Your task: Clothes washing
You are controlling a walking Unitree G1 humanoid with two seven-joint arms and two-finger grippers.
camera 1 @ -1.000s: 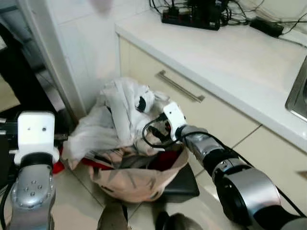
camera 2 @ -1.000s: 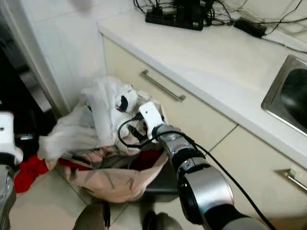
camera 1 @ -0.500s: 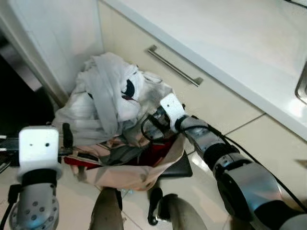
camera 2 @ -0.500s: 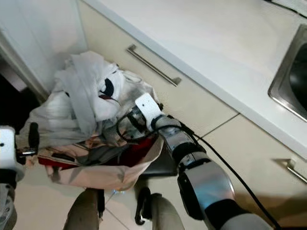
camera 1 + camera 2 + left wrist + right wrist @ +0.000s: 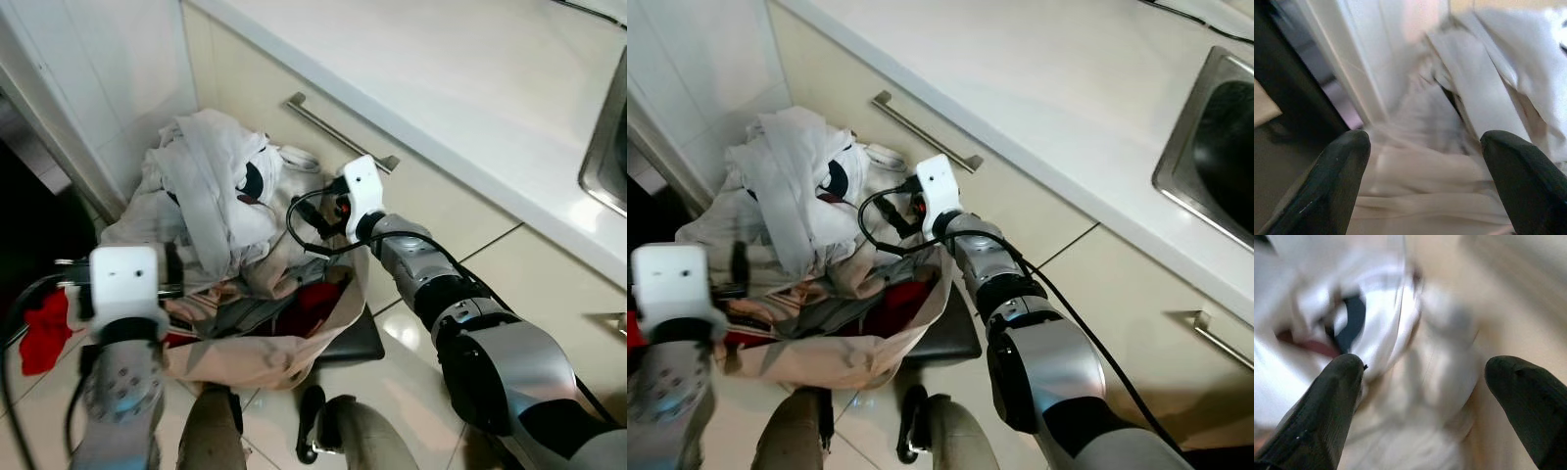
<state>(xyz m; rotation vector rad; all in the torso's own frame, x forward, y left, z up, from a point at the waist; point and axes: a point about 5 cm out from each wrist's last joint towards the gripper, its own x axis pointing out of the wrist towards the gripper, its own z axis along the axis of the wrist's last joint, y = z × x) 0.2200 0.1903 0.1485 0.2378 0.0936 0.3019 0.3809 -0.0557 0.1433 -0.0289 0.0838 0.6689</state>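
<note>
A heap of laundry lies in a beige cloth basket against the cabinet. A white garment point(image 5: 211, 186) with a dark print is on top, with beige cloth point(image 5: 265, 352) and a red piece point(image 5: 309, 299) beneath. My right gripper point(image 5: 1425, 377) is open at the heap's upper right side, its fingers point(image 5: 1337, 396) spread wide before the white printed garment point(image 5: 1371, 318), holding nothing. My left gripper point(image 5: 1422, 147) is open at the heap's left side, over pale cloth point(image 5: 1440, 152). Its white wrist block point(image 5: 122, 279) is blurred.
A cream cabinet with a metal drawer handle point(image 5: 338, 132) stands behind the heap under a white counter point(image 5: 441, 78), with a sink point(image 5: 1215, 147) at far right. A dark flat base point(image 5: 358, 338) lies under the heap. More red cloth point(image 5: 44, 328) lies on the floor left. My feet point(image 5: 333, 431) are below.
The camera has tilted down and shifted. My right gripper has lifted slightly out of the heap toward the drawer handle. My left arm has swung in closer to the heap's left side.
</note>
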